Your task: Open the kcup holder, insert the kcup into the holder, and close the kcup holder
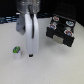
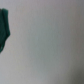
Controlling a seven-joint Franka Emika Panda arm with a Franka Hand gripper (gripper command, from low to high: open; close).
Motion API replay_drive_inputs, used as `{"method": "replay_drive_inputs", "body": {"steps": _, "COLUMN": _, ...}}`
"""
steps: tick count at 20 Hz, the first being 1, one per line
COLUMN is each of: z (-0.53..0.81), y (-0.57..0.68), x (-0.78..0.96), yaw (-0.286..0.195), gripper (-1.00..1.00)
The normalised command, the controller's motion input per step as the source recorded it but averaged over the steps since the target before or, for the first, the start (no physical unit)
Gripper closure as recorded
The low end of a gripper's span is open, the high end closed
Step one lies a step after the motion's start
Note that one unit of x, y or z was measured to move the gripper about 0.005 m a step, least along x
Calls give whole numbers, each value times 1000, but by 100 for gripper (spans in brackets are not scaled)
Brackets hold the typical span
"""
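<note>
Apparently the opening step is not begun: the gripper, jaws seemingly closed on nothing, hangs between the kcup and the kcup holder, and must reach the kcup.

Plain white tabletop under a dark background strip.

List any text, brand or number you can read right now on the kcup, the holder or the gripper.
None can be read.
kcup: green top, no legible print.
kcup holder: pale marks on its front, too blurred to read.
gripper: plain white, no markings visible.
Wrist view: blurred, no text.
</note>
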Motion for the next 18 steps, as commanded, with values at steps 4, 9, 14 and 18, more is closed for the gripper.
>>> {"method": "replay_drive_inputs", "body": {"steps": 4, "z": -175, "y": -543, "x": -323, "yaw": -245, "gripper": -100}}
{"method": "replay_drive_inputs", "body": {"steps": 9, "z": -332, "y": -547, "x": -248, "yaw": -258, "gripper": -100}}
{"method": "replay_drive_inputs", "body": {"steps": 14, "z": -358, "y": -545, "x": -62, "yaw": -270, "gripper": -100}}
{"method": "replay_drive_inputs", "body": {"steps": 18, "z": -265, "y": -268, "x": 8, "yaw": -200, "gripper": -100}}
